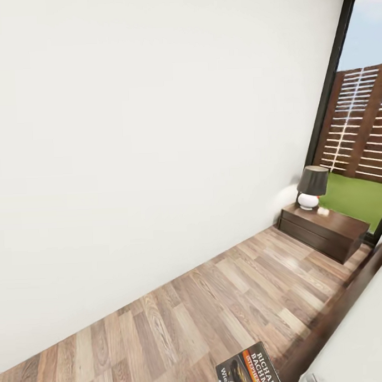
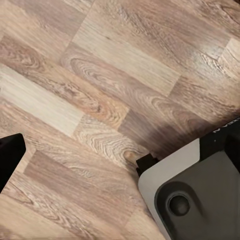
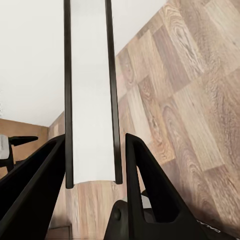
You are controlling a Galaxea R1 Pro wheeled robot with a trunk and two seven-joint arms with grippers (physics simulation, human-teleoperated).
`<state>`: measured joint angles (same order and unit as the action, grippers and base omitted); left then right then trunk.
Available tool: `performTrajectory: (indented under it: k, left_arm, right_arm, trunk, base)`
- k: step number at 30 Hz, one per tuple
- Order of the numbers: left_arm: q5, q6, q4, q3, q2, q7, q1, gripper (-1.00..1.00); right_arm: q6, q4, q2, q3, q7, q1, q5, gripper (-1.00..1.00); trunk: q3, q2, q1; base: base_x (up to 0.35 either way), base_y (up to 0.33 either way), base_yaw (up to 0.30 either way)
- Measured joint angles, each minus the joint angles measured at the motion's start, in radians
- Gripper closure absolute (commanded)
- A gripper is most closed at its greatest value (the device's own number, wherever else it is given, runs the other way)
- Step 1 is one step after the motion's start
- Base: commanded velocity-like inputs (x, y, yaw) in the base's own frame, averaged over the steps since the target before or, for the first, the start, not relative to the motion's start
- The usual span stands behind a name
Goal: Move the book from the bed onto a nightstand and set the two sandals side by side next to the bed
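The right gripper (image 3: 95,165) is clamping the book (image 1: 249,369) edge-on, well short of the nightstand (image 1: 323,229), a thick, stiff-covered book best held near its spine; left fingers' state unclear.

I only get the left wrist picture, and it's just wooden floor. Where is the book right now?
Observer: The right wrist view shows the book edge-on, pinched between the fingers of the right gripper.
Operator: Is a nightstand anywhere near?
Observer: Yes. In the head view a nightstand stands ahead, beside the window.
Operator: Anything on top of it?
Observer: A lamp with a dark shade stands at the end nearer the wall.
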<state>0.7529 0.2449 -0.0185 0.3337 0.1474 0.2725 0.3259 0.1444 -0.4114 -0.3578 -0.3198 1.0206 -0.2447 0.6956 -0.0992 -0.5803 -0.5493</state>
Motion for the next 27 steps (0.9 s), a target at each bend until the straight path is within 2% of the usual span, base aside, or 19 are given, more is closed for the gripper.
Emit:
performTrajectory:
  k: [27]
  left_arm:
    - [0.0,0.0,0.0,0.0,-0.002,0.0,0.0,-1.0]
  right_arm:
    - [0.0,0.0,0.0,0.0,0.0,0.0,0.0,1.0]
  trunk:
    - [0.0,0.0,0.0]
  base:
    - [0.0,0.0,0.247]
